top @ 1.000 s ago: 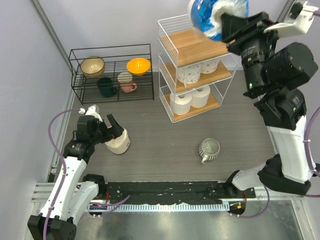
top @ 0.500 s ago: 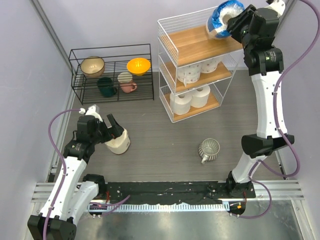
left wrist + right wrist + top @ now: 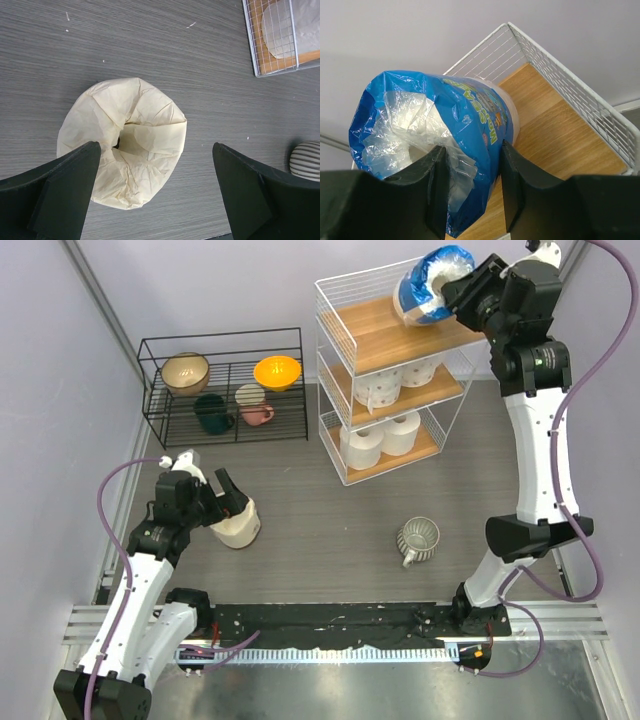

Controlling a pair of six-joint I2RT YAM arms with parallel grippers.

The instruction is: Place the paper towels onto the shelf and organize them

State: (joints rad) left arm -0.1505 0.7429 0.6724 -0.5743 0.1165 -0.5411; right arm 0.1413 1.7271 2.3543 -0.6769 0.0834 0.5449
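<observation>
At left, the cream-beige roll (image 3: 125, 170) is stood on the counter (image 3: 330, 520), below the left end effector (image 3: 156, 150), its jaws held wide apart. At right, the blue-wrapped roll (image 3: 470, 115) is clamped by the right end effector (image 3: 470, 165) over the top board of the shelf (image 3: 380, 335).

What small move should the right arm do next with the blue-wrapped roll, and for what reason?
Probably lower the blue-wrapped roll a little until it rests on the top board, then open. The right gripper is shut on it, and it hangs tilted over that bare board, inside the wire rail of the shelf. Whether it touches the wood I cannot tell.
</observation>
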